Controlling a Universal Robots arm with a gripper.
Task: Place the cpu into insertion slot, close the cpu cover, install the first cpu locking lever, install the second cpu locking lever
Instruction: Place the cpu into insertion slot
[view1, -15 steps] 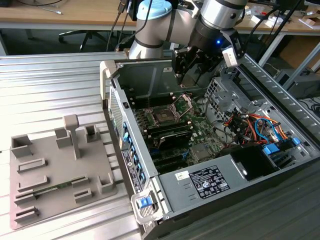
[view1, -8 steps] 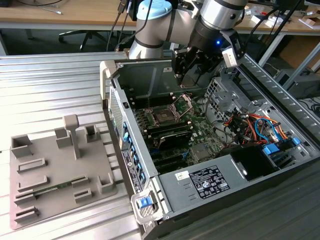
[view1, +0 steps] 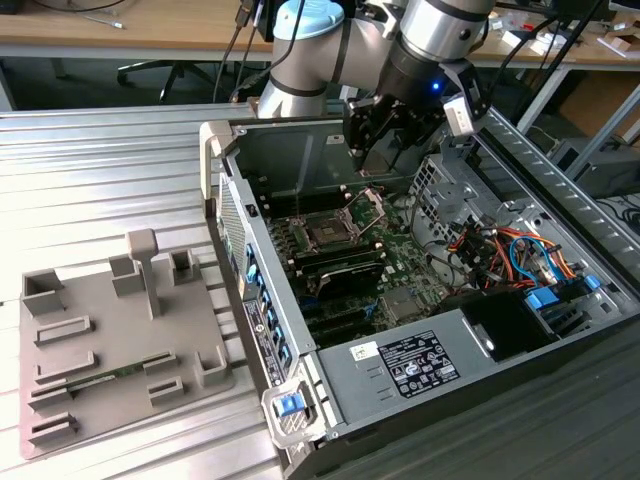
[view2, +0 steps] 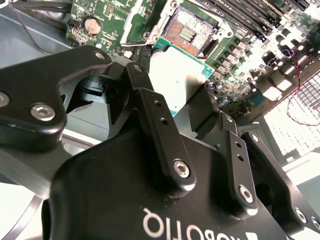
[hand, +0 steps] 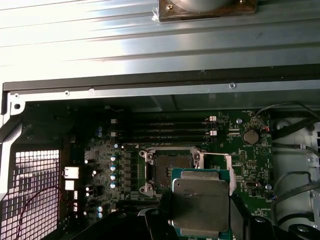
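Open room all round the jaws inside the case (view1: 290, 150), clear of its rim and walls. Grips the cpu (hand: 200, 205) by two opposite edges, jaws narrowed to its width. Flat, square, with a dull grey metal top and a green rim showing at the corners. Sits between the fingertips, above the board (hand: 250, 165), apart from it. Just beyond the jaws, apart from the cpu: the bare socket (hand: 167, 167), contacts exposed, with the cover (view1: 370, 207) swung up off it at one edge.

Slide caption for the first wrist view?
End effector holds the cpu close to the uncovered socket inside the case.
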